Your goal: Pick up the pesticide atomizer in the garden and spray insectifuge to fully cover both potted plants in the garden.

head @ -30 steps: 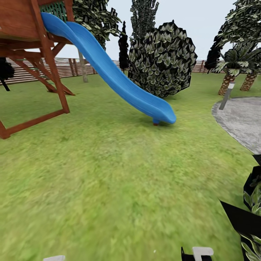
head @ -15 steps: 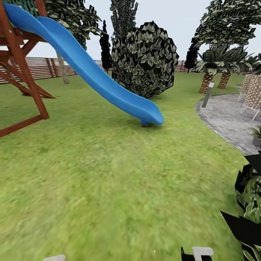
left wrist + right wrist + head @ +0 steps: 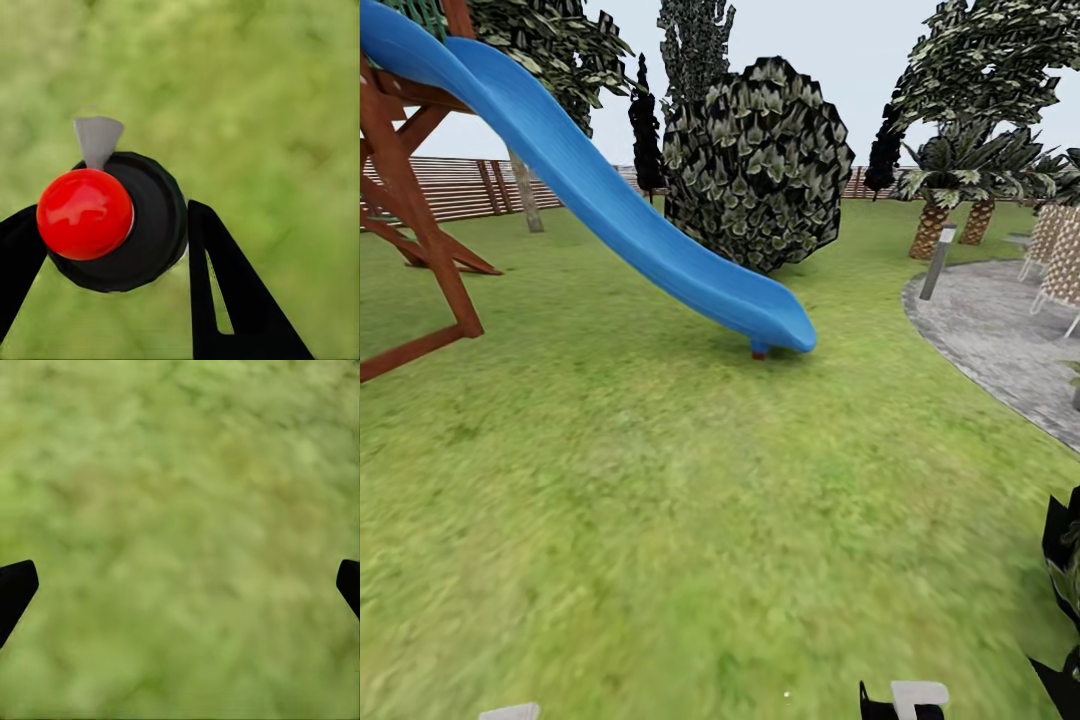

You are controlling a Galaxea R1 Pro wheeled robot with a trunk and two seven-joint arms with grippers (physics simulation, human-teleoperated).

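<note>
Fingers point(image 3: 225, 292) of the left gripper point(image 3: 112, 255), black and tapered, are clamped on either side of the pesticide atomizer point(image 3: 124, 225), a round black body with a glossy red cap and a small grey nozzle tip, seen from above over blurred grass. Whether the atomizer holds any liquid cannot be told. The right gripper point(image 3: 180, 585) has its fingertips point(image 3: 15, 589) spread far apart with nothing between them, grass beneath. In the head view the lawn point(image 3: 660, 520) stretches ahead to a blue slide point(image 3: 610, 215) on a brown wooden frame point(image 3: 420, 250), with a round dark bush point(image 3: 760, 165) behind it. The grey paved patio point(image 3: 1000, 335) lies at right beside a short lamp post point(image 3: 938, 262), palms point(image 3: 945, 190) and wicker chairs point(image 3: 1060, 255). A slatted fence point(image 3: 450, 187) closes the garden point(image 3: 560, 330).
</note>
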